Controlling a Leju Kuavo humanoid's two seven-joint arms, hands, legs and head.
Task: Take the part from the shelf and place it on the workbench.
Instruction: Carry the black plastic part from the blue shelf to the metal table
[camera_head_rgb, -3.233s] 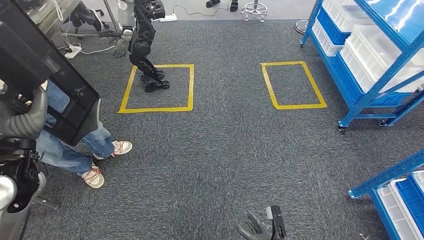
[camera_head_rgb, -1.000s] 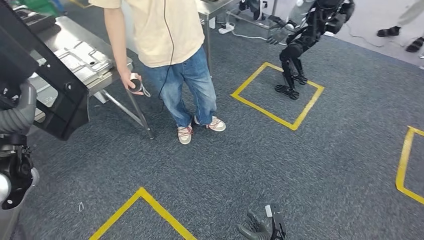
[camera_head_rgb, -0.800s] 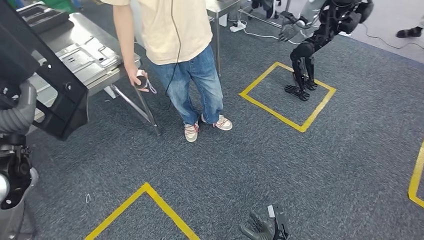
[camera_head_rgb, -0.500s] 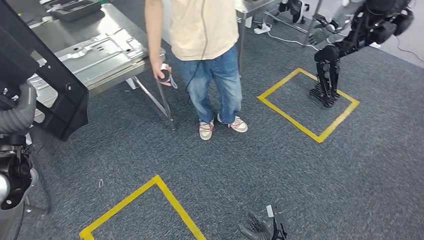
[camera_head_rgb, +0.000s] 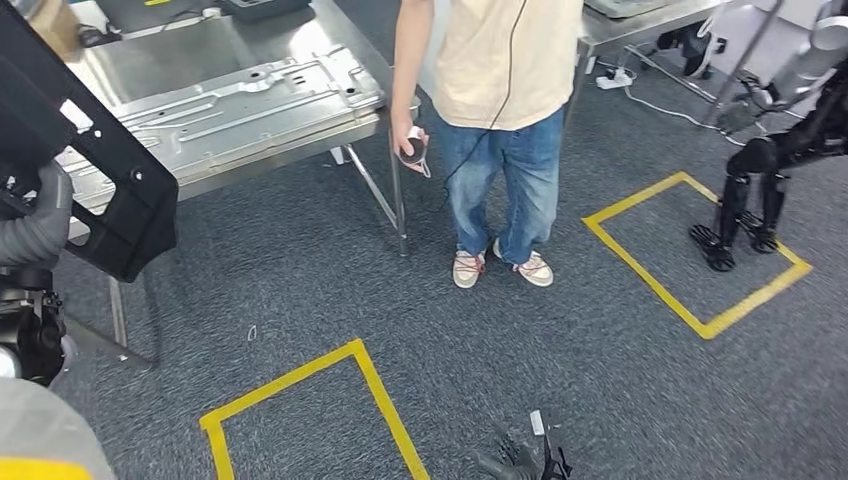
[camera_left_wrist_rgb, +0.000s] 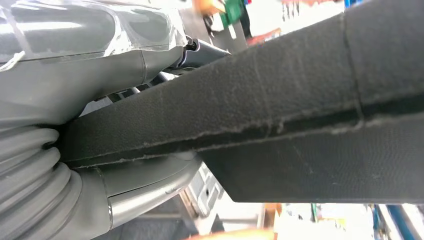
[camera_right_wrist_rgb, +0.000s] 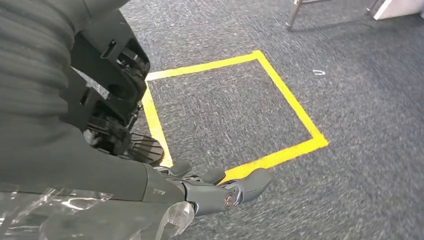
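Grey carpet (camera_head_rgb: 560, 360) covers the floor, marked with yellow tape squares (camera_head_rgb: 310, 400). At the upper left of the head view stands a steel counter (camera_head_rgb: 180, 60), and a pressed sheet-metal panel (camera_head_rgb: 220, 105) lies flat on it. A person (camera_head_rgb: 500, 120) in a pale shirt and jeans stands just beside the counter's right end, holding a small dark device (camera_head_rgb: 412, 150) low at the side. Well apart on the right, another humanoid robot (camera_head_rgb: 770, 170) stands inside a taped square.

The part (camera_head_rgb: 80, 150), a large flat black panel, is up at the left edge of the head view, tilted, near the counter's front edge but not resting on it. The left hand (camera_left_wrist_rgb: 75, 65) grips it: in the left wrist view the thick grey thumb lies on one face of the black panel (camera_left_wrist_rgb: 300, 110) and grey fingers (camera_left_wrist_rgb: 150, 185) press from the other side.

The right hand (camera_right_wrist_rgb: 210, 192) hangs low over the carpet, fingers loosely extended and apart, holding nothing; it also shows at the bottom edge of the head view (camera_head_rgb: 520, 462).
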